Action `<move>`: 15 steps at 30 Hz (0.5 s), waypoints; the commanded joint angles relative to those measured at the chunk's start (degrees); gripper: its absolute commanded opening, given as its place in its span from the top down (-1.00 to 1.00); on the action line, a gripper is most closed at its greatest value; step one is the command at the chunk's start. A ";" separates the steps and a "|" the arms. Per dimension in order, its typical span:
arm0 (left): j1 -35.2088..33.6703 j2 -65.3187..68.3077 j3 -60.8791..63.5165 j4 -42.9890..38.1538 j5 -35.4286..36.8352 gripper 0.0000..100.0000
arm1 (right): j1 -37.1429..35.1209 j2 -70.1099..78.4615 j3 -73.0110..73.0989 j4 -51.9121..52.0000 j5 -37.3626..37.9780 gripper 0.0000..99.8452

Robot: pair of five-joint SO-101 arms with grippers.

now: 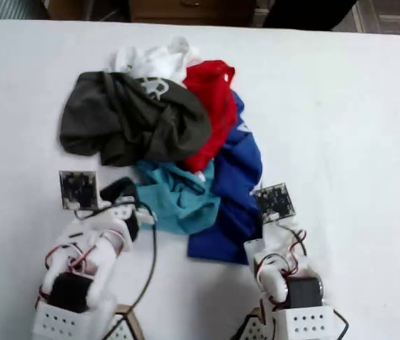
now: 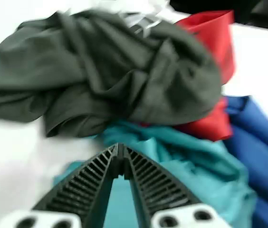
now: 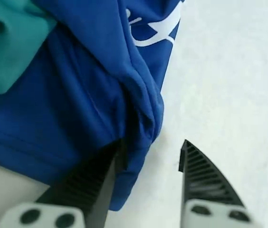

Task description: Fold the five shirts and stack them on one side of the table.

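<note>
Heaped on a plain white surface (image 1: pixel 342 142): a dark olive-grey shirt (image 1: pixel 132 120) with a pale print (image 1: pixel 154 86), a white shirt (image 1: pixel 150 60), a bright red shirt (image 1: pixel 214 99), a teal shirt (image 1: pixel 179 198) and a royal-blue shirt (image 1: pixel 235 198) marked with a white graphic (image 3: pixel 155 33). Black and ribbed, both the left claw (image 2: pixel 119 161) and the right claw (image 3: pixel 152 147), each on a white mount. White arms (image 1: pixel 90 248) threaded with red and black wires (image 1: pixel 64 255).

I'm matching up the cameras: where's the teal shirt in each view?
High view: teal shirt below centre, left of the blue shirt.
Left wrist view: just past the left claw's tips.
Right wrist view: at the picture's edge, against the blue shirt.
Shared landmark: the blue shirt.
</note>
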 commanded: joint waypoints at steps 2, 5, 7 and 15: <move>6.68 -0.44 -8.48 -1.23 0.88 0.95 | -0.04 -0.57 0.53 0.48 -0.09 0.62; 10.99 -0.44 -10.15 -1.23 0.70 0.95 | -0.04 -0.57 0.53 0.48 -0.09 0.62; 13.27 -0.44 -10.15 -1.23 -1.23 0.95 | -0.04 -0.57 0.53 0.48 -0.09 0.62; 18.46 -0.53 -10.95 -1.23 -4.84 0.95 | -0.04 -0.57 0.53 0.48 -0.09 0.62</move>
